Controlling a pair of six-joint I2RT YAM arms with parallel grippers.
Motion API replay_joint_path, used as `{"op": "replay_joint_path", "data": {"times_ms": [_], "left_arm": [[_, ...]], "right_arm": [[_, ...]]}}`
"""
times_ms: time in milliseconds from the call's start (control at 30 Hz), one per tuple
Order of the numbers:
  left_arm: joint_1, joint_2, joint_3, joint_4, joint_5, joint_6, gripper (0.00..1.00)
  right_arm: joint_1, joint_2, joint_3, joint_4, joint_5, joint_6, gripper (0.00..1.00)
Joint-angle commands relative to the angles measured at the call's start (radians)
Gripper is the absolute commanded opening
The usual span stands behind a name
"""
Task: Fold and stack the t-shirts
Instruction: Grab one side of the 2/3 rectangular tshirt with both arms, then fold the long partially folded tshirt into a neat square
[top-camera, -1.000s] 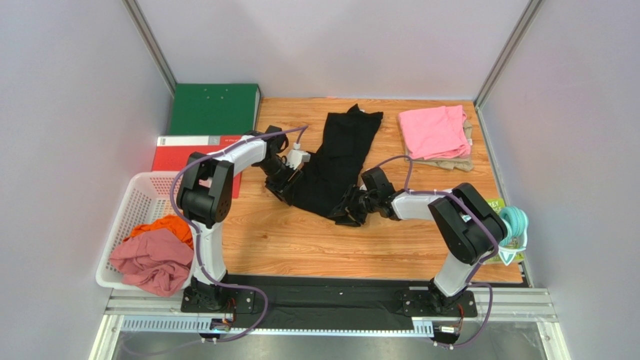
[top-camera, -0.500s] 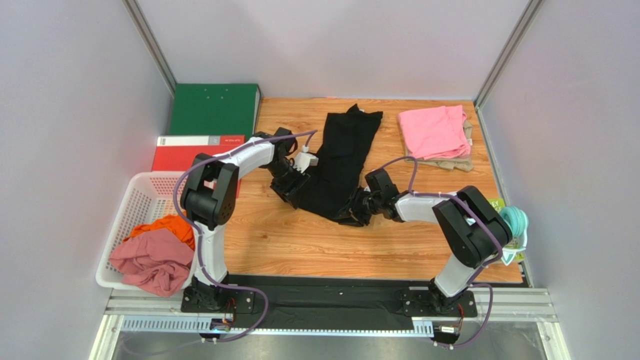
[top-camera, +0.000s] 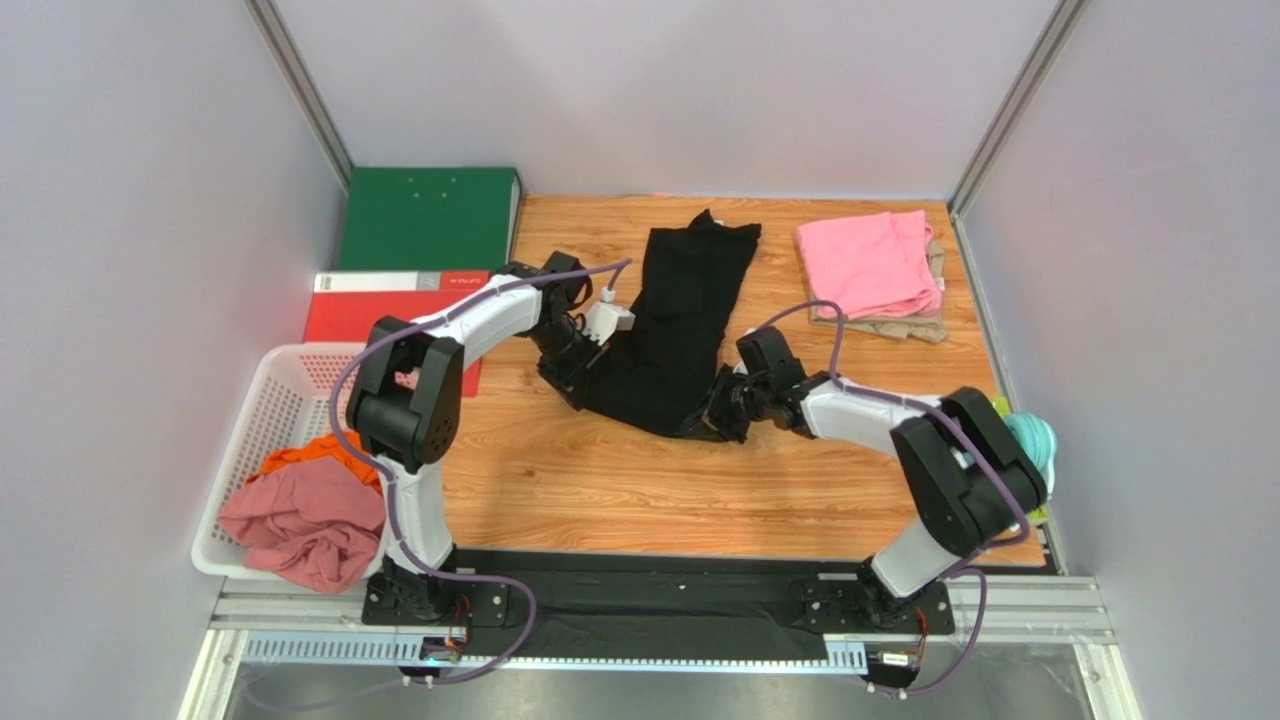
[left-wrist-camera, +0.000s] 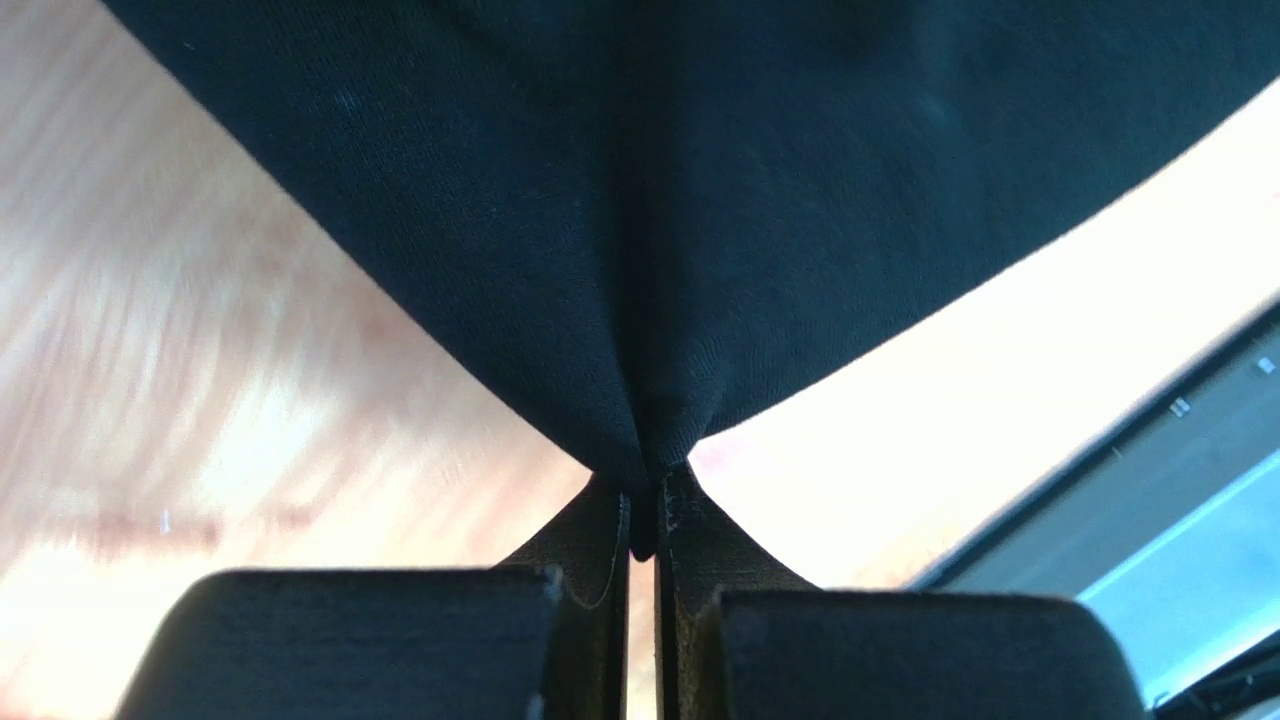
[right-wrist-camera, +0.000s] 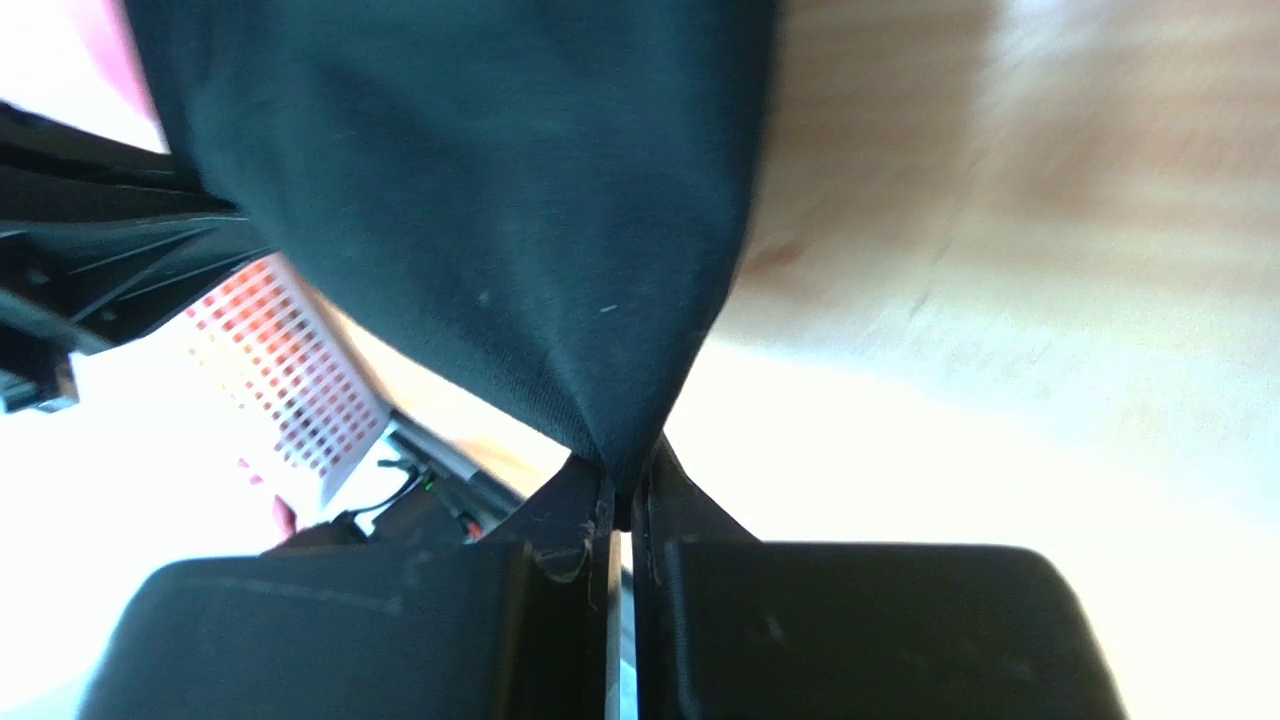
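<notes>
A black t-shirt (top-camera: 676, 323) lies folded into a long strip on the wooden table (top-camera: 601, 480), running from the back middle toward the front. My left gripper (top-camera: 583, 375) is shut on its near left corner, the cloth (left-wrist-camera: 646, 270) pinched between the fingers. My right gripper (top-camera: 718, 413) is shut on the near right corner, black fabric (right-wrist-camera: 511, 225) bunched into its jaws. A folded pink t-shirt (top-camera: 869, 263) rests on a beige one (top-camera: 902, 327) at the back right. An orange t-shirt (top-camera: 323, 450) and a dusty-rose one (top-camera: 301, 525) sit crumpled in the white basket (top-camera: 286, 375).
A green binder (top-camera: 428, 218) and a red binder (top-camera: 376, 300) lie at the back left, beside the basket. A teal coiled bundle (top-camera: 1034, 450) sits at the table's right edge. Grey walls enclose the back and sides.
Both grippers have closed on the near corners of the black t-shirt. The right arm shifted slightly to the right and back, and the shirt's near end drew in a little.
</notes>
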Motion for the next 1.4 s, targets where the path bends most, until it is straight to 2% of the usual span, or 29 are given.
{"op": "replay_joint_path", "data": {"times_ms": [0,267,400,533,633,733,900,1000,1167,1367], "left_arm": [[0.0,-0.151,-0.017,-0.13,-0.005,0.038,0.0],[-0.04,-0.339,-0.083,-0.329,0.003,0.103,0.0],[-0.084,-0.415,-0.129,-0.412,0.014,0.122,0.0],[-0.109,-0.48,-0.147,-0.46,0.06,0.127,0.0],[-0.133,-0.516,-0.155,-0.467,0.034,0.126,0.0],[-0.133,-0.484,-0.112,-0.458,-0.023,0.112,0.0],[-0.132,-0.374,0.034,-0.415,-0.051,0.072,0.0],[-0.129,-0.254,0.158,-0.406,-0.078,0.06,0.0],[-0.083,-0.084,0.425,-0.44,-0.115,0.052,0.0],[-0.029,0.127,0.704,-0.486,-0.147,0.049,0.0]], "right_arm": [[0.007,-0.161,-0.006,-0.11,0.024,-0.044,0.0],[0.079,-0.405,-0.135,-0.217,0.05,0.03,0.0],[0.152,-0.575,-0.2,-0.267,0.082,0.105,0.0],[0.224,-0.707,-0.234,-0.323,0.127,0.177,0.0],[0.249,-0.776,-0.236,-0.357,0.147,0.209,0.0],[0.245,-0.79,-0.207,-0.383,0.199,0.183,0.0],[0.153,-0.619,-0.057,-0.374,0.162,0.078,0.0],[0.091,-0.498,0.051,-0.367,0.139,0.002,0.0],[-0.028,-0.341,0.218,-0.353,0.088,-0.097,0.0],[-0.111,-0.09,0.451,-0.347,0.018,-0.168,0.0]]}}
